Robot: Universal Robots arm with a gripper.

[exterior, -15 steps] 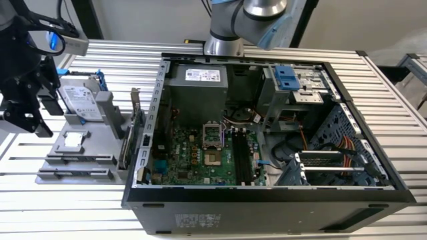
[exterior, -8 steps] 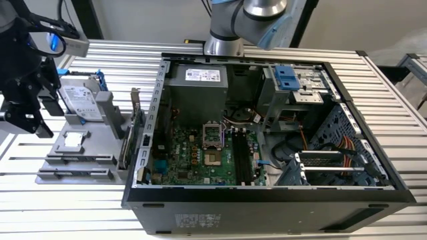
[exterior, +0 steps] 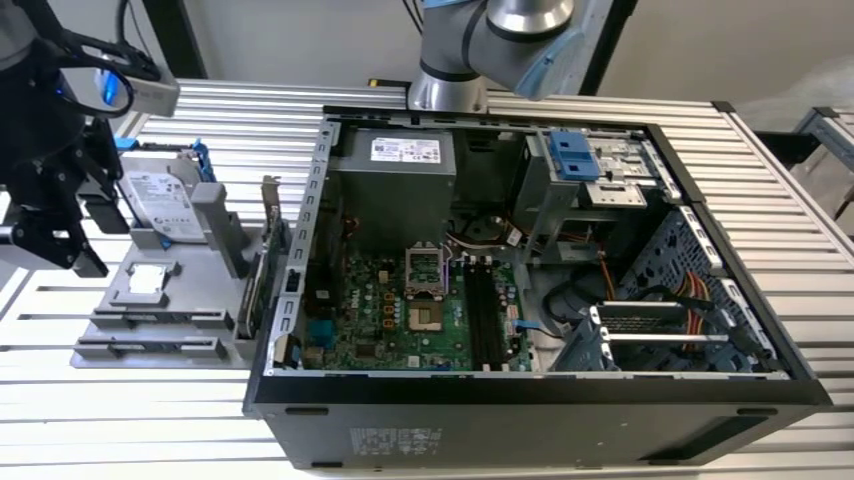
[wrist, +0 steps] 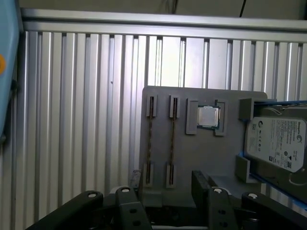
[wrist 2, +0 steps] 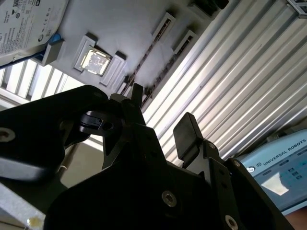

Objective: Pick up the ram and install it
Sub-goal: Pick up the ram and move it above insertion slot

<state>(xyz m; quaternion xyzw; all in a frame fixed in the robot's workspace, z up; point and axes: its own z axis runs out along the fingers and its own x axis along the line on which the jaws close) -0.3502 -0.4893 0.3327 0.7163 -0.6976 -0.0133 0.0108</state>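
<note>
Closest in, the gripper (wrist: 167,179) hangs with its two black fingers (wrist: 199,179) apart and nothing between them, well above one end of a grey holder tray (wrist: 206,158). Right under it the ram (wrist: 171,143) stands on edge in its slot, a thin dark strip held at both ends. A second stick (wrist: 150,143) sits just beside it in a matching slot, and I cannot tell which of the two the jaws are lined up with. By my reckoning the job has barely begun: nothing is grasped, nothing is lifted, and the whole install is left to do. A little further along the tray a processor chip (wrist: 209,116) sits in a square pocket, and beyond it lies the hard drive (wrist: 276,143) with blue rails. All of it rests on a ribbed metal table (wrist: 72,120). In the exterior view an upright card (exterior: 271,240) with a metal bracket stands at the tray's edge, between the tray and the open computer case (exterior: 534,420). That card and the case wall are what stand between the ram and the board. Inside, the long memory slots (exterior: 481,320) on the motherboard (exterior: 380,320) look empty to me. Orange cables (exterior: 694,290) lie well apart from them, towards the exterior view's right, and the arm's base (exterior: 447,90) rises beyond the case
</note>
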